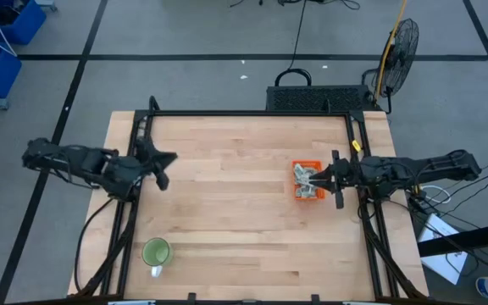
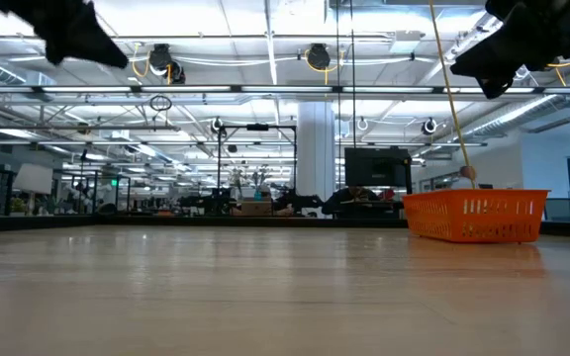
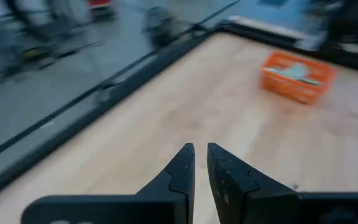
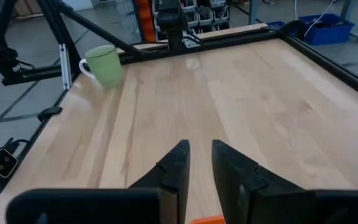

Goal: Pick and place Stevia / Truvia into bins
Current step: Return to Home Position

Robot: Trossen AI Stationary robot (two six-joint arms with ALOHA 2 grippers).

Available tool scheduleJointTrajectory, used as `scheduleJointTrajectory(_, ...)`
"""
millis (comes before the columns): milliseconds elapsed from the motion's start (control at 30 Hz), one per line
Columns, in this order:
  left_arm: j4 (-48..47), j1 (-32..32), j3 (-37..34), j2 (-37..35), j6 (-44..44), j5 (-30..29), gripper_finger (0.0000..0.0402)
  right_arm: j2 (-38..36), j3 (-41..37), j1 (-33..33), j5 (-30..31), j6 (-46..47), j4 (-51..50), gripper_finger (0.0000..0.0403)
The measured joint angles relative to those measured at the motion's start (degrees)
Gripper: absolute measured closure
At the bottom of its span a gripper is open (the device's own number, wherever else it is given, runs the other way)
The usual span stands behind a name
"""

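Observation:
The orange tray (image 1: 297,166) stands on the right part of the table, also seen in the low view (image 2: 475,218) and the left wrist view (image 3: 291,84). Pale green and white sachets (image 1: 306,181) lie heaped inside it (image 3: 297,71). My right gripper (image 1: 332,178) hangs slightly open above the tray's right side, raised off the table (image 2: 498,61); its wrist view shows only a sliver of orange tray rim (image 4: 207,219) below the fingers (image 4: 201,155). My left gripper (image 1: 164,166) is moving, slightly open and raised, near the table's left edge (image 3: 201,163). I see no sachets lying on the bare table.
A round green cup (image 1: 156,252) stands near the table's near-left corner, also visible in the right wrist view (image 4: 106,65). A black frame rail (image 1: 252,113) runs along the table's far edge and down both sides. Bare wood (image 1: 227,186) lies between the two arms.

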Motion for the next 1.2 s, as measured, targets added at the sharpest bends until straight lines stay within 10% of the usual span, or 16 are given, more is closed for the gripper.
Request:
scheduleJointTrajectory(200, 22.1, 0.1, -18.8, -12.4, 9.7, 3.3, 0.0353, -2.3, -1.2, 0.0, -1.1, 0.1, -1.1, 0.0347)
scheduleJointTrajectory(567, 17.5, 2.9, -23.5, -36.7, 13.9, 9.9, 0.0353, -20.8, -10.8, 0.0, -9.0, -3.4, 5.0, 0.0346)
scheduleJointTrajectory(967, 45.0, 3.4, -41.5, -35.7, 20.5, 16.9, 0.0353, -25.4, -16.5, -0.1, -9.0, -4.6, 8.7, 0.0346)
scheduleJointTrajectory(1200, 45.8, 5.9, -41.3, -34.6, 25.2, 26.0, 0.0353, -25.7, -22.3, -0.2, -10.4, -6.7, 15.1, 0.0346)
